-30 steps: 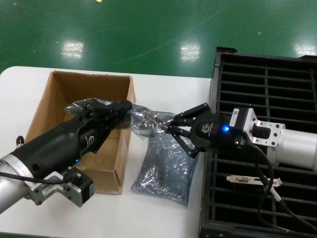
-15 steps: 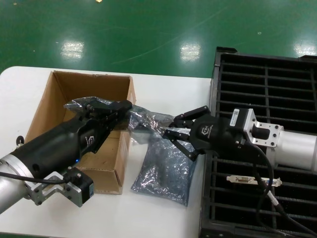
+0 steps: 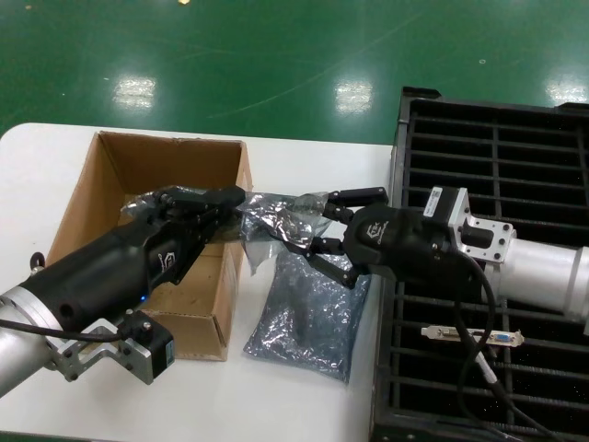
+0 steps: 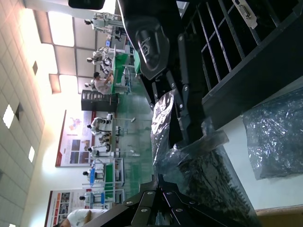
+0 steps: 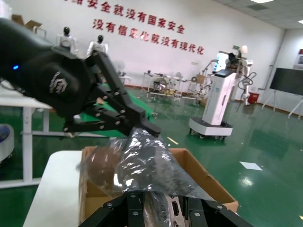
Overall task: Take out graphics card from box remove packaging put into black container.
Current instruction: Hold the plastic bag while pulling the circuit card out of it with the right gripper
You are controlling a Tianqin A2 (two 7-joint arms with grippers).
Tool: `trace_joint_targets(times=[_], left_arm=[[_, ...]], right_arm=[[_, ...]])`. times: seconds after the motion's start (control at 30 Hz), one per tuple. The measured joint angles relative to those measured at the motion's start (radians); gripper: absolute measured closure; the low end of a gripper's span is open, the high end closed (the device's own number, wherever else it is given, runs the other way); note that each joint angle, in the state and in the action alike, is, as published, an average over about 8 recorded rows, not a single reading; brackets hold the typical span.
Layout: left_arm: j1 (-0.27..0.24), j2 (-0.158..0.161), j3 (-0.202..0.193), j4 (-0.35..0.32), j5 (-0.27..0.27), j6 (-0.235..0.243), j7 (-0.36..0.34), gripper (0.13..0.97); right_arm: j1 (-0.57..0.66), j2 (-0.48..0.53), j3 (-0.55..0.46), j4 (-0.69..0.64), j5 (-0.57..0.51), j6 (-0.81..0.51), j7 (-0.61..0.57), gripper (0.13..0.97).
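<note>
The packaging, a crinkly grey bag, hangs in the air between my grippers, over the right wall of the cardboard box. My left gripper is shut on the bag's left end. My right gripper is open, its fingers spread on either side of the bag's right end. In the right wrist view the graphics card's silver bracket shows through the bag between my right fingers. The black container stands at the right.
A second, flat grey bag lies on the white table between the box and the container. Another card with a silver bracket stands in a container slot under my right arm. Green floor lies beyond the table.
My right gripper has stayed at the bag and opened, and its fingers now straddle the bag's end. My left gripper has kept its hold and stayed put.
</note>
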State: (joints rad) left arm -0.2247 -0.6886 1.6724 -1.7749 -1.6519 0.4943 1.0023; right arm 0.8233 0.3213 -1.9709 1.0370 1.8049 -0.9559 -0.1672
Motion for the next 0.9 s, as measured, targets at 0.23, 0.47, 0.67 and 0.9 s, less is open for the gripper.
trace_joint_targets(times=[0.23,0.47,0.67,0.9], left_arm=[[0.0,0.0,0.0,0.0,0.0,0.0,0.0,0.957],[0.0,0.0,0.0,0.0,0.0,0.0,0.0,0.957],[0.0,0.0,0.0,0.0,0.0,0.0,0.0,0.957],[0.0,0.0,0.0,0.0,0.0,0.0,0.0,0.957]], right_arm=[[0.013,-0.02,0.016,-0.047,0.017,-0.005,0.004,0.823],[0.0,-0.006,0.021,-0.035,0.023,-0.024,0.011,0.872],[-0.021,0.022,0.025,-0.004,0.031,-0.048,0.016,0.926],[-0.032,0.04,0.026,0.007,0.037,-0.074,0.017,0.955]])
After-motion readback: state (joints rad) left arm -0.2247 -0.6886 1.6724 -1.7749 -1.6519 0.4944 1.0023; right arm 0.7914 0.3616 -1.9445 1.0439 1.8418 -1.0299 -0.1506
